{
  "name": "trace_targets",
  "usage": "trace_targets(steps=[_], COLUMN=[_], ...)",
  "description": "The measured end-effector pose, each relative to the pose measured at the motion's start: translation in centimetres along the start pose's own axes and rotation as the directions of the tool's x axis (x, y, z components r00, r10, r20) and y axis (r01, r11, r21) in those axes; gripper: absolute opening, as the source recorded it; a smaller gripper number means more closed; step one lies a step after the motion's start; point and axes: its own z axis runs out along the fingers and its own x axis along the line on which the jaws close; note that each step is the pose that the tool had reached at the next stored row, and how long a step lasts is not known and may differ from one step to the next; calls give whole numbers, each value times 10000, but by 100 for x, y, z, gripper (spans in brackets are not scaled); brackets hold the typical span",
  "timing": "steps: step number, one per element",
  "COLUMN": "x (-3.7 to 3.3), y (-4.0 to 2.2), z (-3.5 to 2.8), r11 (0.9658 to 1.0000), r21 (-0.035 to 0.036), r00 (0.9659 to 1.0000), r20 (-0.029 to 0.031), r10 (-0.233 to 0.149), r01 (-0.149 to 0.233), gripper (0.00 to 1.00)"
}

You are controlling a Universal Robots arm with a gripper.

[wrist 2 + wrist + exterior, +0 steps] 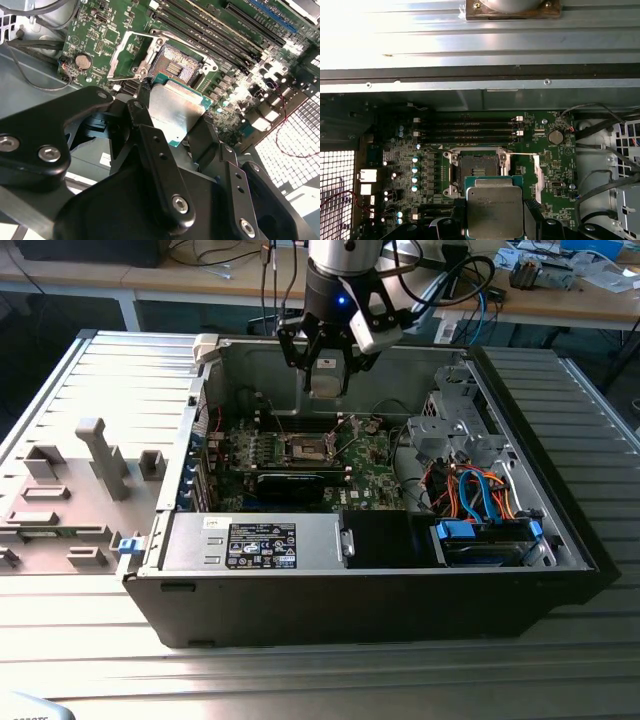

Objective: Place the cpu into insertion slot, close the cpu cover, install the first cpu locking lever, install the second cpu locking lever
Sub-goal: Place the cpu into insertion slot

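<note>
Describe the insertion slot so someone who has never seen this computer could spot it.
Inside the open computer case, look at the green motherboard. The insertion slot is the metal-rimmed socket beside the long narrow memory slots; unlike them, it is small and square, with a brownish contact field.

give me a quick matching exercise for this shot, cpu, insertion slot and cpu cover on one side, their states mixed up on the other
1. cpu
2. insertion slot
3. cpu cover

a. swung open, off the slot
b. empty, contacts exposed
c. held in the gripper

Pairs: 1-c, 2-b, 3-a
</note>
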Motion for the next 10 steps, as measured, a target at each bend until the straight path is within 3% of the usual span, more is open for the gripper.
trace_targets(steps=[10], x=[0], y=[-2], z=[22], r11=[10000], r21=[0], r00=[10000], r20=[0], r10=[0], r01=[0], gripper=[55])
